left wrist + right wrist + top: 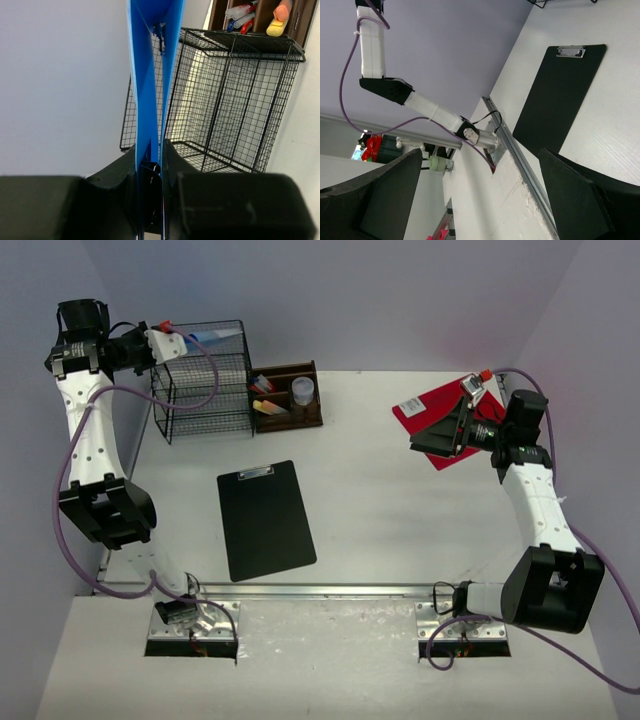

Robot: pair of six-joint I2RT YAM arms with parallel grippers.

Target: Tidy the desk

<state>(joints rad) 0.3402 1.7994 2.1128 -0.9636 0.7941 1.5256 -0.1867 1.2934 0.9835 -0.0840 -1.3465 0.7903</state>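
Right now the left claw (150,167) is clamped on one edge of a blue folder (150,75) that runs out ahead of its jaws. Just beyond it sits the wire basket (235,100), with a wooden organizer (285,400) beside that. The right claw (452,430) gapes wide, holding nothing, above a red folder (425,412) on the desk (400,530). A black clipboard (265,520) lies loose between the claws. The tidying looks barely begun: the blue folder isn't filed, and the red folder and clipboard remain.
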